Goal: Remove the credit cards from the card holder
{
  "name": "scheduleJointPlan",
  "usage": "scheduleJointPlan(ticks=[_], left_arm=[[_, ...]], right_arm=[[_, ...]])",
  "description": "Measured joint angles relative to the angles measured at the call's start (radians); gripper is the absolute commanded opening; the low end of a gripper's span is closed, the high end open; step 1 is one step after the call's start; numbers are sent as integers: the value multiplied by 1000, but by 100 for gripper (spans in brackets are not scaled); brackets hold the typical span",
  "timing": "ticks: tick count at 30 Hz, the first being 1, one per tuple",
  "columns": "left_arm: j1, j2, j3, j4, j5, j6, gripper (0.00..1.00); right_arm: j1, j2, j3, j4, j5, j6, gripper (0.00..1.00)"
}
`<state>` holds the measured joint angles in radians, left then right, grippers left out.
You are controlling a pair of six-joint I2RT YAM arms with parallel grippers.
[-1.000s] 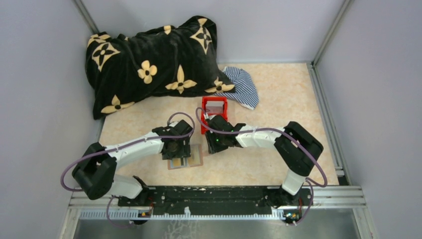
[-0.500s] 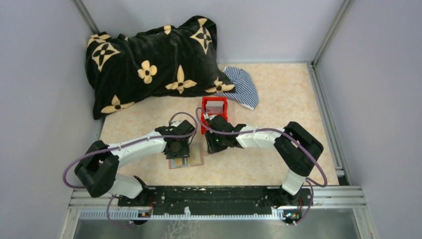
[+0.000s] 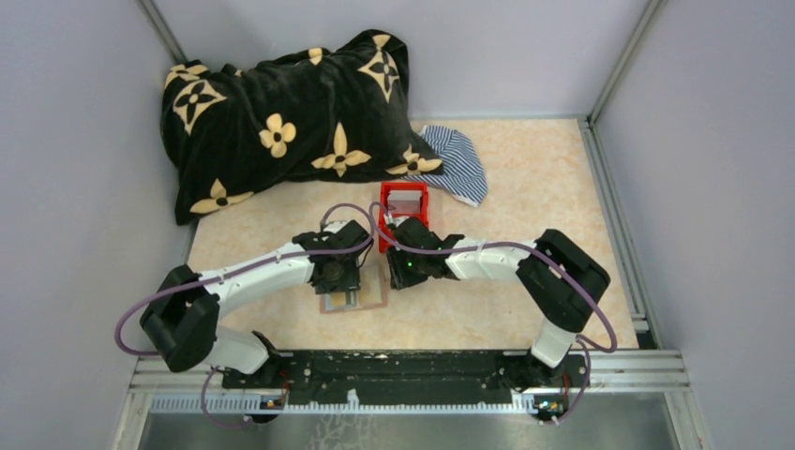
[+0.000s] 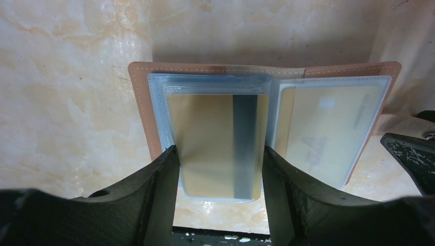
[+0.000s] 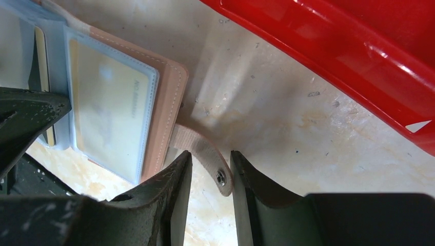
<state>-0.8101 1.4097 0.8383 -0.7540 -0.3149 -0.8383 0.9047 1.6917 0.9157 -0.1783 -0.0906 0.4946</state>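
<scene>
Card holder [image 3: 364, 296] lies open and flat on the worktop [image 4: 61, 102], between both arms and near the red bin [image 5: 333, 51]. Your left fingers [image 4: 161, 184] stand apart on either side of its left pocket, where a striped tan card [image 4: 215, 138] sits. You cannot tell if they squeeze it. Your right fingers [image 5: 177, 187] are open around the snap strap [image 5: 208, 154]. A pale card [image 4: 328, 133] fills the right pocket.

Bare table [image 3: 441, 323] lies open at 5 o'clock of your card holder [image 3: 354, 298]; red bin [image 3: 404, 200] blocks 1 o'clock, right gripper [image 5: 211, 166] crowds 2 o'clock.
</scene>
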Motion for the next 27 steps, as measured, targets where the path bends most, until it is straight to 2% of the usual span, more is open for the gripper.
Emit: scheduleJointPlan(ticks=[4,9,15,17,20,27], left_arm=[[-2,-7,6,-19,-7,-1,32],[-3,-9,8,-35,-11,-2,23],[-4,-12,8,-27,-6,-1,15],[-4,-12,5,-10,1,0,6],[-4,-12,-3,11,14,2,4],[-4,-12,-5,46,39,5,0]], right_arm=[[0,-6,-8,8,3,4,35],[0,-57,-39,-13,23,4,35],[3,-200,-65,-19,24,3,35],[8,-251,-69,3,-13,2,36],[23,-287,-72,68,-104,3,37],[41,-251,-145,249,-303,41,37]])
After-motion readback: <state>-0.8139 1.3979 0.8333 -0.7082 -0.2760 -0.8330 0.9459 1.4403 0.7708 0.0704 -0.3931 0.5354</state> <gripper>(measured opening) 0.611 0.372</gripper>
